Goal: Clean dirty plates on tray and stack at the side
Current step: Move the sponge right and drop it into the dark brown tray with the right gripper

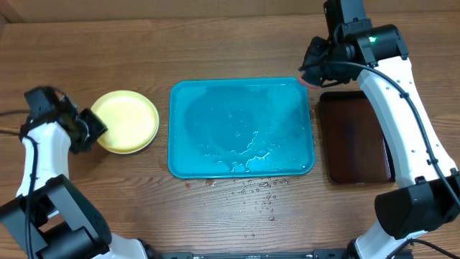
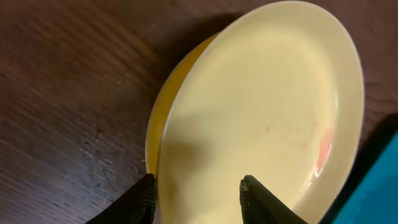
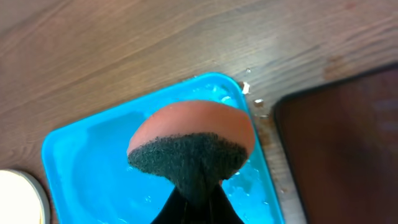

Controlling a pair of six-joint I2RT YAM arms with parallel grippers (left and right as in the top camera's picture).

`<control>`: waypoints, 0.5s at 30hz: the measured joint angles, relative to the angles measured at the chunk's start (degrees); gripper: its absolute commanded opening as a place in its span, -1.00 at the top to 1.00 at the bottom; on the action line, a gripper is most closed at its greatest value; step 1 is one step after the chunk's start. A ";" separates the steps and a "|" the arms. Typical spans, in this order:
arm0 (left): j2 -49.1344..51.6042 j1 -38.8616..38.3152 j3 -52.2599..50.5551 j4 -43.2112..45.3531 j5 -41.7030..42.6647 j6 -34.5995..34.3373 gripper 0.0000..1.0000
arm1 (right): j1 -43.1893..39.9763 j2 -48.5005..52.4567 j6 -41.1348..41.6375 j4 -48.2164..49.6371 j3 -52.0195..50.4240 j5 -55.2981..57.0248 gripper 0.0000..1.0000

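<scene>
A stack of pale yellow plates (image 1: 128, 119) sits on the table left of the turquoise tray (image 1: 241, 129). No blue-white plate shows. In the left wrist view the top plate (image 2: 261, 112) has a faint red smear near its rim, and a deeper yellow rim shows beneath it. My left gripper (image 1: 92, 129) is open, its fingers (image 2: 198, 194) straddling the top plate's near edge. My right gripper (image 1: 310, 72) is shut on a sponge (image 3: 193, 134), orange with a dark scrub face, held above the tray's far right corner (image 3: 93, 162). The tray holds only water.
A dark brown tray (image 1: 356, 137) lies right of the turquoise tray and shows in the right wrist view (image 3: 348, 143). Water droplets (image 1: 255, 191) and small red specks dot the wooden table in front of the tray.
</scene>
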 measured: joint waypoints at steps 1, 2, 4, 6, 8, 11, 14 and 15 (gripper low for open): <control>-0.11 -0.74 0.70 -0.61 -0.31 0.28 -0.11 | -0.55 0.00 -0.11 -0.48 0.00 -0.02 0.93; -0.42 -2.29 2.19 -1.68 -0.98 0.66 -0.15 | -1.29 0.00 -0.33 -1.03 0.00 -0.02 0.93; -0.79 -4.98 4.57 -3.80 -2.49 0.79 -0.22 | -3.28 0.00 -0.72 -2.38 0.00 0.02 0.93; -1.18 -7.61 6.36 -4.79 -3.96 0.94 -0.22 | -5.35 0.00 -1.16 -3.41 0.00 0.02 0.93; -1.60 -9.88 7.28 -5.07 -5.05 0.87 -0.14 | -7.19 0.00 -1.81 -4.35 0.00 0.02 0.92; -1.75 -10.82 7.50 -5.33 -5.99 0.90 -0.10 | -9.03 0.00 -2.56 -5.18 0.00 0.00 0.92; -1.75 -10.67 7.50 -5.49 -6.80 0.81 -0.08 | -9.25 0.00 -3.69 -5.46 0.00 0.04 0.92; -1.75 -10.56 7.50 -5.49 -6.99 0.79 -0.08 | -9.27 0.00 -4.00 -5.79 0.00 0.07 0.92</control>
